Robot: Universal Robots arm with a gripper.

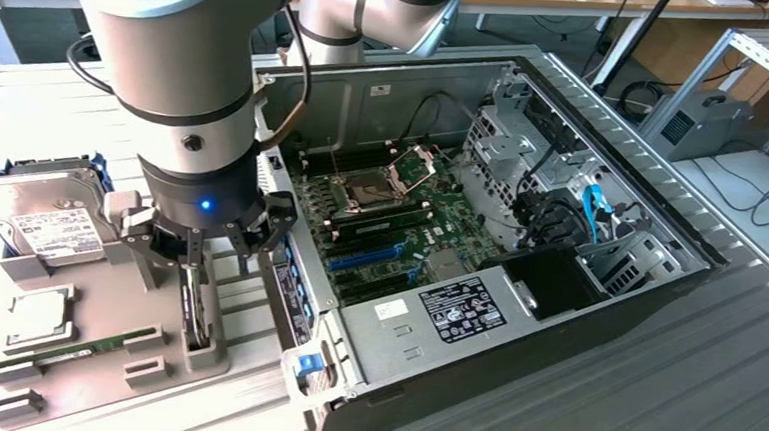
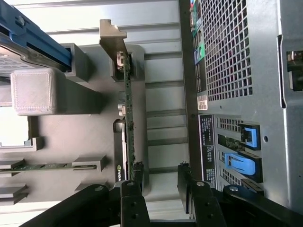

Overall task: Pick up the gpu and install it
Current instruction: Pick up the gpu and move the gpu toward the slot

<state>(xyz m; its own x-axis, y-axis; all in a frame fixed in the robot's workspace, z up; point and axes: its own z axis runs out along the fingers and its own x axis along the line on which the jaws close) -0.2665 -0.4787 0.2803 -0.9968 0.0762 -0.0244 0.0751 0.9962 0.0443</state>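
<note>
We see the gpu [image 1: 195, 309] standing on edge in its grey holder [image 1: 211, 353].
Thin green board, silver bracket [image 2: 112, 40]; lower left of the exterior view, under the spread end effector [image 1: 201, 259], on a slatted table [image 1: 694, 395].

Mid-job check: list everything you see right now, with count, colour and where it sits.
gpu: one, green board with silver bracket, standing on edge in the holder, under the fingers
hard drive: one, silver with white label, on the holder at the exterior view's left
RAM stick: one, green, slotted in the holder
square chip: one, silver, on the holder between drive and RAM stick
holder: one, grey, beside the case
computer case: one, dark grey, open, at the exterior view's right
motherboard: one, green, inside the case
arm: one, silver-grey, over the holder
fingers: two, black, open, holding nothing
</note>
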